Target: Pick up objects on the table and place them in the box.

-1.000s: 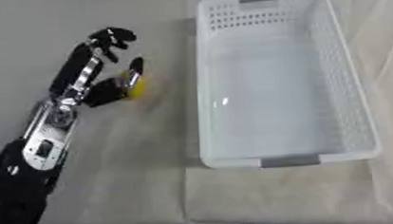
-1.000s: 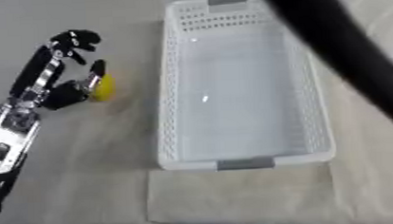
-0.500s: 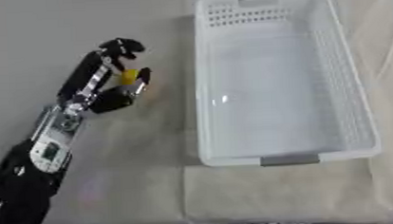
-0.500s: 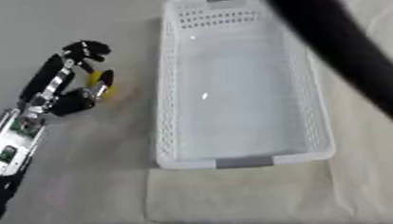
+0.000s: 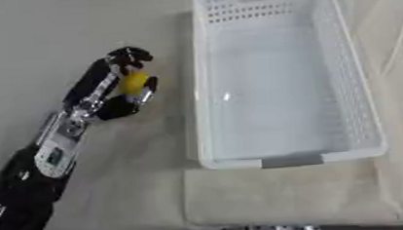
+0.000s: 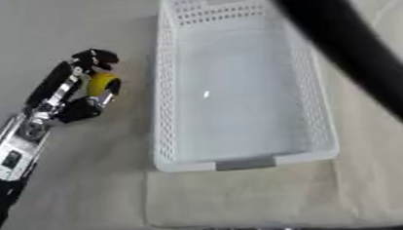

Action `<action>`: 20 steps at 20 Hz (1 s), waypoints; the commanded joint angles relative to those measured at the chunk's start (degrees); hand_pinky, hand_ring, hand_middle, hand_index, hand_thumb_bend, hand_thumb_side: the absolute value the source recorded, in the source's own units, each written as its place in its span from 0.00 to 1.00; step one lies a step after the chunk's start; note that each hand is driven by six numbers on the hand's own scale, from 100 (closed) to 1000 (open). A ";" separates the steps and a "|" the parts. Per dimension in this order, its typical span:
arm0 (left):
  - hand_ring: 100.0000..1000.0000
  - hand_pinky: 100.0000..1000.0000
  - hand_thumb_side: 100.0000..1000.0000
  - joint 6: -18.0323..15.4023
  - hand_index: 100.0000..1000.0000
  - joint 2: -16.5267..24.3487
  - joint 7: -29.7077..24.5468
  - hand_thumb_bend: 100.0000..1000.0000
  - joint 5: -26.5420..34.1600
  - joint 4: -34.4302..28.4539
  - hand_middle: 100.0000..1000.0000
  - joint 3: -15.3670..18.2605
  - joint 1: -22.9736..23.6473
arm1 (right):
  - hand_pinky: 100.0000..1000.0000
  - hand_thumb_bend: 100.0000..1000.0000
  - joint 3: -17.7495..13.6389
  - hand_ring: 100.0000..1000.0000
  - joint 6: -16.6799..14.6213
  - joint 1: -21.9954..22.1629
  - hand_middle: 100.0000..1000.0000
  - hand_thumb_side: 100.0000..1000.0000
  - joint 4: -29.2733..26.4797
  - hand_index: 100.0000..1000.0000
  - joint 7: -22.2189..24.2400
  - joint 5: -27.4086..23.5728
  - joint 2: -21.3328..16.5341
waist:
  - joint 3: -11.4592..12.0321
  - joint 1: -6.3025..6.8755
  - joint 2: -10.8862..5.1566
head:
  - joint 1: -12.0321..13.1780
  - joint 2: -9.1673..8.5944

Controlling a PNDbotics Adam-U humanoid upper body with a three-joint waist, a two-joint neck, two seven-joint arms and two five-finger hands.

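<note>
My left hand (image 5: 112, 94) reaches in from the lower left, and its fingers and thumb are curled round a small yellow object (image 5: 134, 82). It sits just left of the white perforated box (image 5: 201, 112), which lies lengthwise in the middle and looks empty inside. A dark blurred bar close in front of the camera crosses the right eye view; my right hand is out of sight.
The tabletop is covered with a pale cloth (image 5: 276, 196) whose folds show below and to the right of the box. Grey bare surface (image 5: 40, 41) lies at the upper left.
The left hand has closed round the yellow object and shifted slightly toward the box. The whole picture has shifted a little too.
</note>
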 commanded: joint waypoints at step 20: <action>0.46 0.28 0.00 0.49 0.51 5.35 0.51 0.00 -0.80 -1.21 0.52 1.06 2.16 | 0.46 0.00 -2.28 0.57 0.70 0.95 0.64 0.93 -4.43 0.69 0.12 3.85 -0.91 | -0.28 -1.02 -0.25 | 0.65 -0.38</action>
